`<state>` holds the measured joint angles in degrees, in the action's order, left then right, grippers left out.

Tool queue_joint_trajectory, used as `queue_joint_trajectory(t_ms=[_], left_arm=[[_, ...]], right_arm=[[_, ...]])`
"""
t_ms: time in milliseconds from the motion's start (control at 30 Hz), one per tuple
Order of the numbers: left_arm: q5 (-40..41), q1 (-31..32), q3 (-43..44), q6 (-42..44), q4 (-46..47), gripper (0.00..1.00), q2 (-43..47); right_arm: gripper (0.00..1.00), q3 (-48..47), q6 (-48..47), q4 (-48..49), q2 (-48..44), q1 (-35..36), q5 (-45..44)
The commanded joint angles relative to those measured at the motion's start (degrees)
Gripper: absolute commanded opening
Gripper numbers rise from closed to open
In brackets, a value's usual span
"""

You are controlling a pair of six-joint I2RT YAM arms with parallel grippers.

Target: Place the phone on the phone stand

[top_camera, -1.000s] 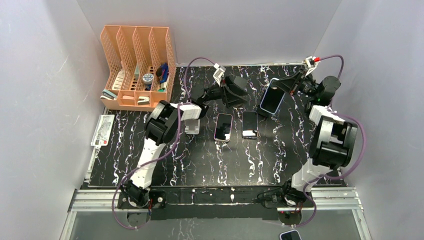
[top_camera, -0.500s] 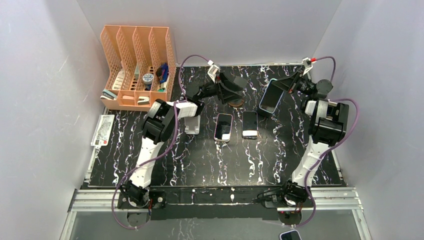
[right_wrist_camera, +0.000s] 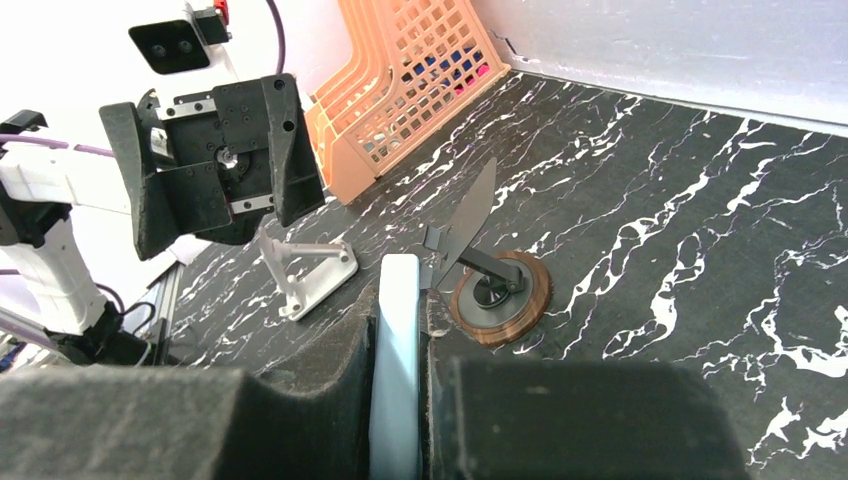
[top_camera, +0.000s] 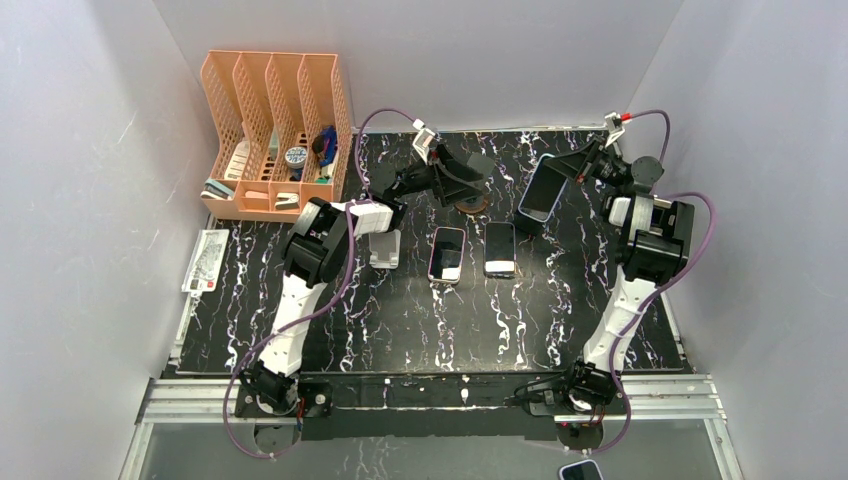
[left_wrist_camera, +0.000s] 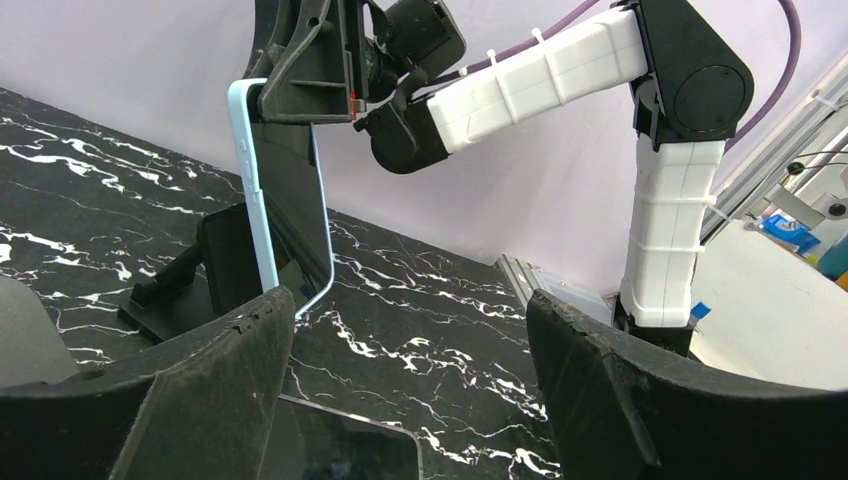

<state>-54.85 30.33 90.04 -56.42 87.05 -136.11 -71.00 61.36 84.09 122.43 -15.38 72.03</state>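
My right gripper (top_camera: 572,168) is shut on a light-blue phone (top_camera: 541,190) and holds it nearly upright above the far right of the table. In the left wrist view the phone (left_wrist_camera: 285,200) hangs just in front of a black phone stand (left_wrist_camera: 195,275), its lower edge close to the table. In the right wrist view the phone (right_wrist_camera: 397,350) is edge-on between my fingers (right_wrist_camera: 400,320). My left gripper (top_camera: 470,178) is open and empty (left_wrist_camera: 410,400), to the left of the phone and facing it.
A round wooden-base stand (top_camera: 470,205) (right_wrist_camera: 497,290) and a silver stand (top_camera: 385,250) (right_wrist_camera: 305,265) sit mid-table. Two phones (top_camera: 447,253) (top_camera: 499,248) lie flat there. An orange file organizer (top_camera: 275,135) stands at the back left.
My right gripper has swung the phone back and tilted it more upright. My left gripper has shifted slightly left and back.
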Motion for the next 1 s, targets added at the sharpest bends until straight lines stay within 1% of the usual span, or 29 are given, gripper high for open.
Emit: queue_joint_trajectory(t_ms=[0, 100, 267, 333, 533, 967], left_arm=[[-1.4, -0.43, 2.07, 0.12, 4.54, 0.82, 1.91], [-1.49, -0.53, 1.95, 0.24, 4.49, 0.82, 1.87], [-2.05, -0.79, 2.15, 0.16, 4.45, 0.82, 1.8], [-2.18, -0.88, 2.2, 0.13, 4.45, 0.82, 1.72], [-2.44, -0.88, 2.23, -0.03, 4.45, 0.82, 1.55], [-2.44, -0.88, 2.67, -0.65, 4.45, 0.82, 0.82]], right_arm=[[0.01, -4.35, -0.33, 11.67, -0.01, 0.54, -0.9], [0.01, -4.71, -3.65, 8.28, -0.61, 1.31, -0.54], [0.01, -3.55, -15.35, -4.06, -3.62, 2.64, -0.59], [0.01, -3.12, -17.77, -6.66, -4.19, 2.8, -0.72], [0.01, -3.53, -17.6, -6.84, -3.39, 2.81, -0.22], [0.01, -1.29, -18.21, -6.43, -3.48, 2.48, -0.27]])
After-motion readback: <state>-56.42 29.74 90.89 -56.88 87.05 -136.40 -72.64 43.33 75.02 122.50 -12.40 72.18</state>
